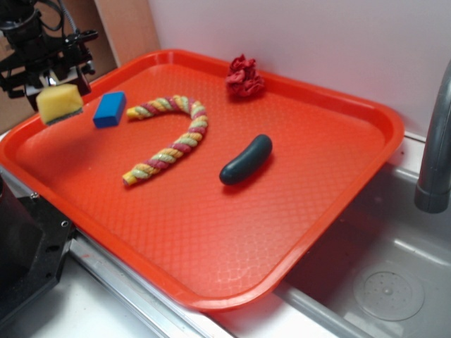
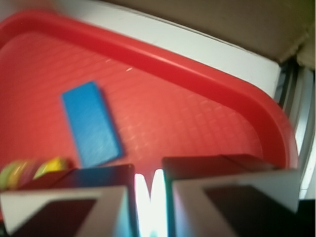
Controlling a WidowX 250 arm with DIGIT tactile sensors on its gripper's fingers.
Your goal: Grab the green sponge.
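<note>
From my wrist view, my gripper (image 2: 146,197) filled the bottom edge, its two fingers (image 2: 64,207) drawn close with only a thin bright sliver between them; that sliver looked bluish white, but the blur kept me from making out what it was. In the exterior view the answer was plainer: my gripper (image 1: 58,90) hung at the tray's 10 o'clock corner with the green sponge (image 1: 60,103) pinched at its tip, a chunky yellow wedge with a thin dark layer along its lower face, lifted above the red tray (image 1: 296,232) rather than lying on it. Just beside it, toward 3 o'clock, lay the blue block (image 1: 110,109), flat on the tray and apart from the sponge; through the wrist camera that same blue block (image 2: 91,123) sat at about 10 o'clock from my fingers, slanted. Beyond it the twisted rope (image 1: 173,137) curved like a cane across the tray's left half, its strands yellow, pink and green, and a blurred bit of it (image 2: 32,170) showed at the wrist view's lower left. Near the tray's middle the dark green sausage-shaped object (image 1: 245,160) lay at a slant. At the far rim, about 12 o'clock, sat a crumpled red cloth (image 1: 244,77). Off the tray at 3 o'clock stood a grey faucet (image 1: 435,148) over a steel sink (image 1: 380,282).
</note>
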